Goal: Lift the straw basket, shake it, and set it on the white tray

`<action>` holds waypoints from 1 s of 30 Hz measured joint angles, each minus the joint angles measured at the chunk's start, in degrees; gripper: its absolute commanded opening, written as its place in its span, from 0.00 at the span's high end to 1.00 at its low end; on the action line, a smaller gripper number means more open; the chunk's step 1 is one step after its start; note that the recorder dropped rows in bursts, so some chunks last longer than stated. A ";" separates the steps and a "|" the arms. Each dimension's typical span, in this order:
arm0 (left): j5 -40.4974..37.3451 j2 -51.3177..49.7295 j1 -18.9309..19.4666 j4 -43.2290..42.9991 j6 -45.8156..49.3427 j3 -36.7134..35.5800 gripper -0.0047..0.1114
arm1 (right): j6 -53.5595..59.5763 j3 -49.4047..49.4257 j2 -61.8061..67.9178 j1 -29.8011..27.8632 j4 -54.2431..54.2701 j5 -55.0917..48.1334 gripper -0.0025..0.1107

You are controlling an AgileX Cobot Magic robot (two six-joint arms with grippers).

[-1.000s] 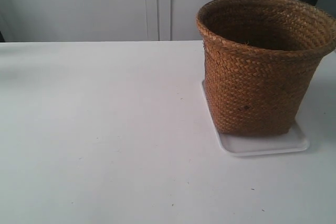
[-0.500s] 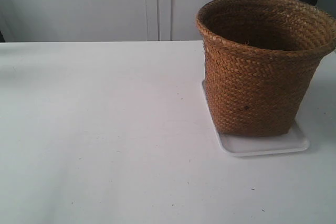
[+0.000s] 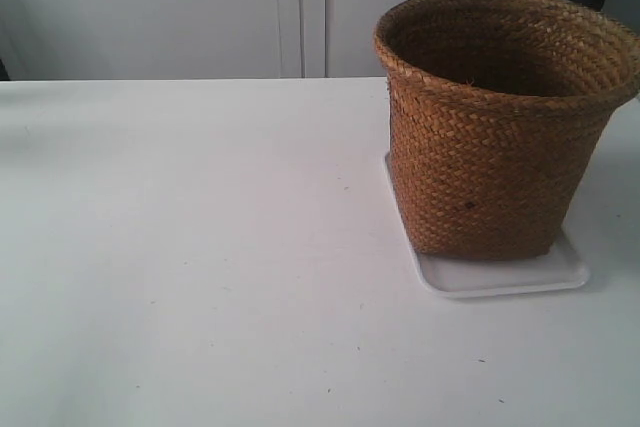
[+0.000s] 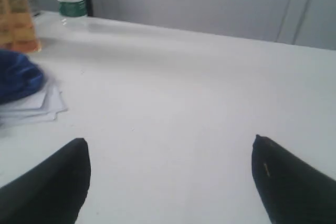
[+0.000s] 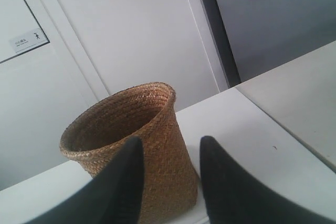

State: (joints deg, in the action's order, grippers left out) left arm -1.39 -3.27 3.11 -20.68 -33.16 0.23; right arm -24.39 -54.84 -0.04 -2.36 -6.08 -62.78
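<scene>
1. Nothing has changed since half a second ago: the straw basket (image 3: pixel 495 127) sits upright on the white tray (image 3: pixel 500 275), same spot on the table (image 3: pixel 200 247).
2. Left gripper (image 4: pixel 169 139): fingers spread wide, holding nothing, above the table.
3. Right gripper (image 5: pixel 171 138): fingers moderately parted, gripping nothing, with the basket beyond them.

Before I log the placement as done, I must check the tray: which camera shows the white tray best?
The exterior view: the white tray shows its near rim and one side beneath the straw basket. In the right wrist view the right gripper mostly hides the basket's foot. The left wrist view lacks it.
</scene>
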 measured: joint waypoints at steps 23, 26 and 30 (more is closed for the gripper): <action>-12.20 3.02 5.42 4.01 12.35 -0.05 0.23 | 0.00 0.00 0.00 0.00 0.00 0.00 0.67; -12.20 3.02 5.42 4.95 13.12 -0.05 0.23 | 0.00 0.00 0.00 0.00 0.00 0.00 0.67; -12.33 3.02 5.42 5.20 13.52 -0.05 0.23 | 0.00 0.00 0.00 0.00 0.00 0.00 0.67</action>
State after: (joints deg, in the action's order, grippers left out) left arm -13.72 -0.25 8.53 -15.48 -19.63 0.18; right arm -24.39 -54.84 -0.04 -2.36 -6.08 -62.78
